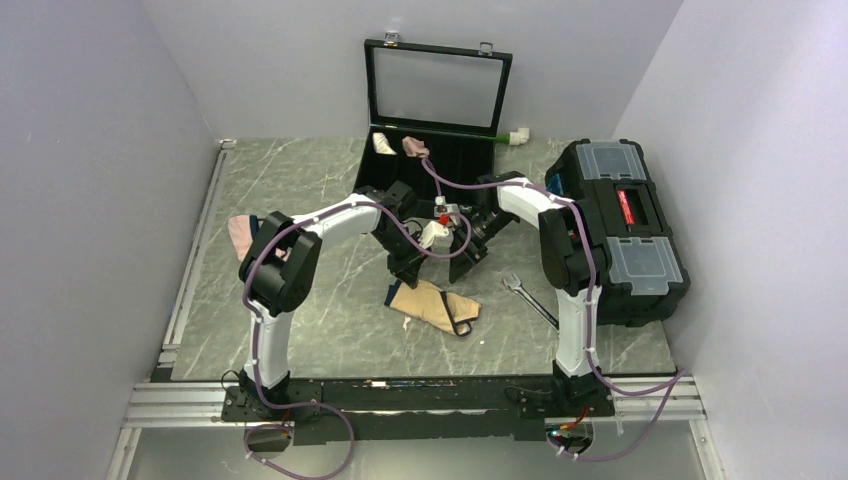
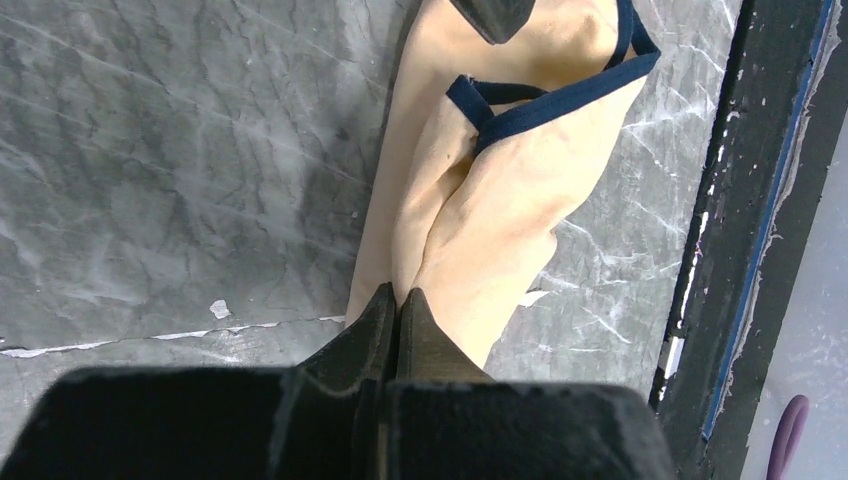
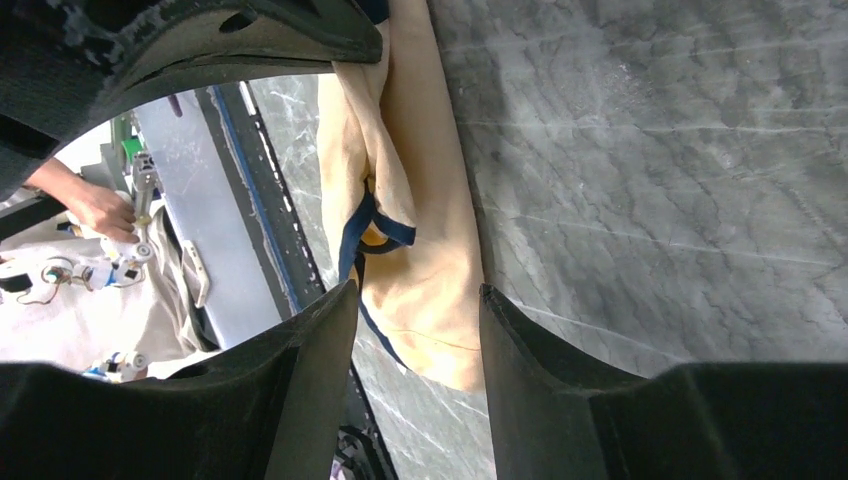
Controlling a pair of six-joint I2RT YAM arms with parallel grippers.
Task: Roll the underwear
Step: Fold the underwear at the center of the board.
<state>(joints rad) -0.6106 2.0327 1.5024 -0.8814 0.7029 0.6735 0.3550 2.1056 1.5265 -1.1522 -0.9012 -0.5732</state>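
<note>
A pink cloth (image 1: 240, 235) is lying at the left edge of the table (image 1: 300, 320), behind the left arm. The left gripper (image 2: 398, 298) is pointing down with its fingers pressed together, tips sitting at the left end of the underwear (image 1: 432, 305); whether they are pinching fabric is unclear. The underwear is lying folded and long, near centre. The right gripper (image 3: 415, 290) is hovering over its right part, fingers standing apart. A wrench (image 1: 528, 298) is lying further right, just beside a black toolbox (image 1: 620, 225)
</note>
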